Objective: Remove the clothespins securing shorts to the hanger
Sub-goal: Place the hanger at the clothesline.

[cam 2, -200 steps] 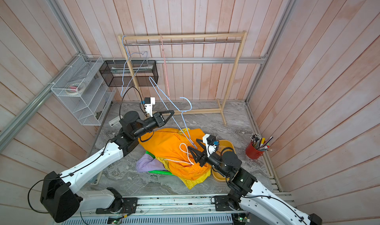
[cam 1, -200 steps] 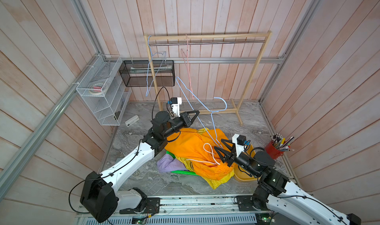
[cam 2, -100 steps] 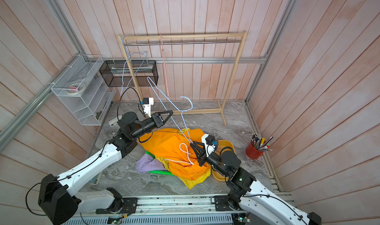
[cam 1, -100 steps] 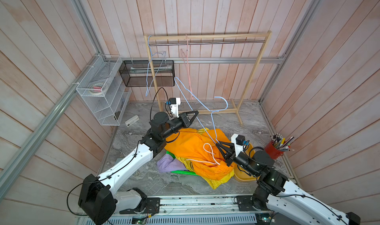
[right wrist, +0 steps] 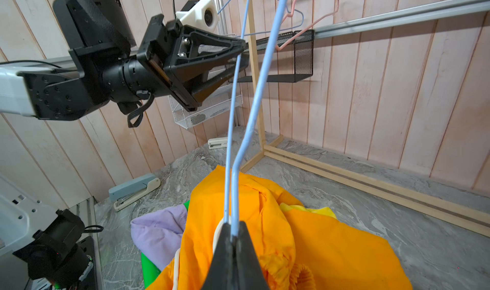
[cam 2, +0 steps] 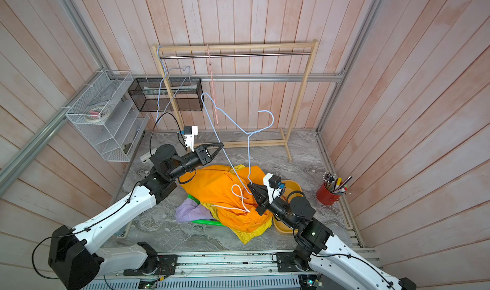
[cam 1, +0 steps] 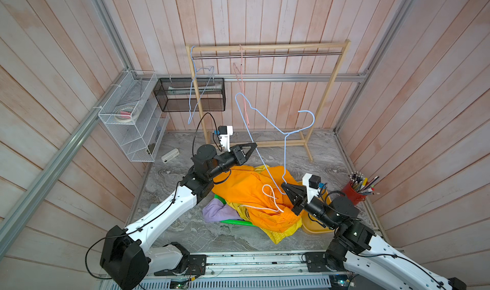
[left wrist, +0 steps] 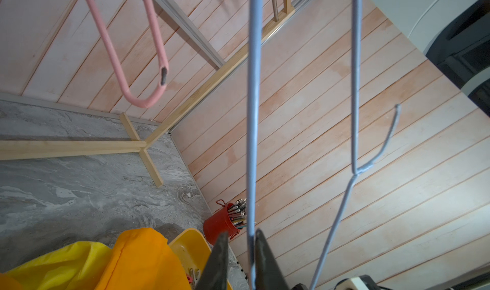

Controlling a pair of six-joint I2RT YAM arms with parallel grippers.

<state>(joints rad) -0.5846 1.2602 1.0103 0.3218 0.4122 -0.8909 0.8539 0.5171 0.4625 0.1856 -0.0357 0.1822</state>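
Lilac shorts [cam 1: 216, 211] half under orange shorts [cam 1: 242, 189]

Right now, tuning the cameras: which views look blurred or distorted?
Both top views: evenly lit, sharp, walls splayed by the wide lens. Left wrist view: left gripper tips soft. Right wrist view: right gripper tips on the blue hanger blurred, orange shorts crisp.

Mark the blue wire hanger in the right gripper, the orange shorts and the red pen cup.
blue wire hanger [cam 1: 286, 134]: top view, twisted neck below the hook.
orange shorts [cam 1: 244, 188]: top view, middle of the fabric.
red pen cup [cam 1: 352, 195]: top view, cup wall.
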